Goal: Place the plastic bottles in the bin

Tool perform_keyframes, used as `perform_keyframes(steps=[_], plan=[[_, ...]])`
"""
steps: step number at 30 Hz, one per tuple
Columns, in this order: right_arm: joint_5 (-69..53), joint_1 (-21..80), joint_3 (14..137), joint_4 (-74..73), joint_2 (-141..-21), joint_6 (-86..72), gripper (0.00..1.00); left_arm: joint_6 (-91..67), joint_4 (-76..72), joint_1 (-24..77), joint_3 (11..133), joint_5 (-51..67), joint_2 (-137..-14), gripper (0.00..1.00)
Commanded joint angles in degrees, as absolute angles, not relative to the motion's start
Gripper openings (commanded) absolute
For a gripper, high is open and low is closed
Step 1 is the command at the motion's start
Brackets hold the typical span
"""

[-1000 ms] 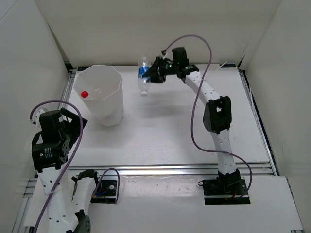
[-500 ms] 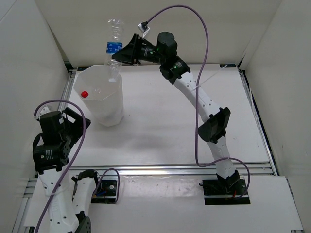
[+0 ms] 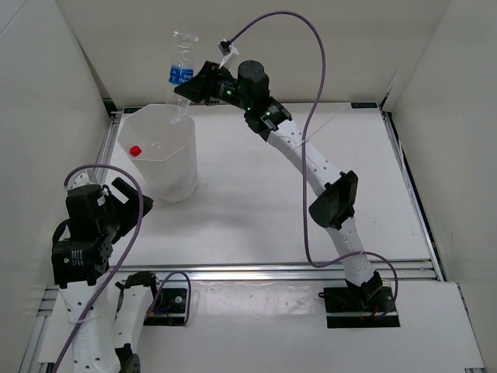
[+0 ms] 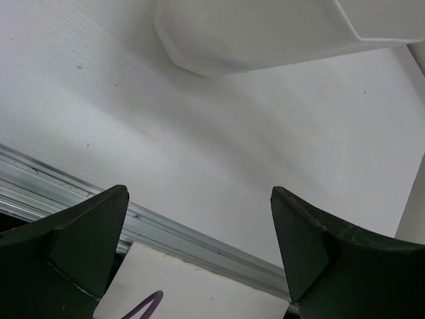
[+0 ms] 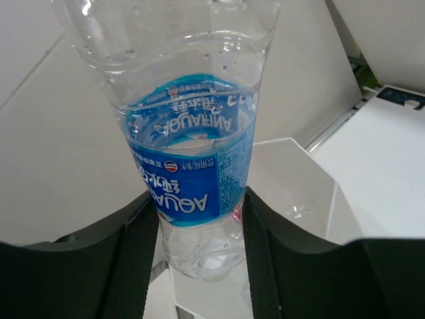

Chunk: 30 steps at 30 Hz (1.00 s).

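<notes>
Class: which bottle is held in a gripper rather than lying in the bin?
The blue-labelled bottle, gripped by the right gripper over the bin; the red-capped one lies inside it.

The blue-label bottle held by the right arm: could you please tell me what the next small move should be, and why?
Probably ease the right gripper slightly further toward the middle of the bin before letting go. Its jaws are shut on the blue-label bottle, whose lower end hangs just over the bin's far right rim, so a drop from here might clip the rim.
</notes>
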<state>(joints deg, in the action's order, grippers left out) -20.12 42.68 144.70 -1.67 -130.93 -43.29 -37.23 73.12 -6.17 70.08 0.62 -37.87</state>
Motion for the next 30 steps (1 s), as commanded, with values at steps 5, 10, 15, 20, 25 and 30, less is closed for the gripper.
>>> perform_keyframes(steps=[5, 10, 15, 20, 25, 30], plan=[[-20.48, 45.69, 145.63, -10.96, -130.62, -37.02, 0.97, -38.23, 70.22, -5.89, 68.21, 0.28, -36.83, 1.0], [-14.18, 45.71, 140.99, -20.99, -121.75, -33.58, 1.0, -40.86, 67.25, -5.89, 67.68, -4.12, -36.83, 1.0], [-11.6, 38.69, 133.79, -34.08, -111.72, -38.66, 1.0, -48.59, 64.42, -5.89, 62.5, -9.99, -36.12, 1.0], [-20.63, 27.35, 122.36, -46.13, -104.95, -41.66, 1.0, -55.63, 69.33, -5.89, 61.44, -15.99, -42.26, 1.0], [-36.55, 19.34, 105.24, -44.03, -99.77, -40.25, 1.0, -54.23, 65.06, -4.75, 58.01, -17.4, -41.49, 1.0], [-37.7, 17.41, 103.27, -42.11, -97.73, -39.02, 1.0, -54.23, 62.67, -4.75, 56.87, -18.46, -41.48, 1.0]])
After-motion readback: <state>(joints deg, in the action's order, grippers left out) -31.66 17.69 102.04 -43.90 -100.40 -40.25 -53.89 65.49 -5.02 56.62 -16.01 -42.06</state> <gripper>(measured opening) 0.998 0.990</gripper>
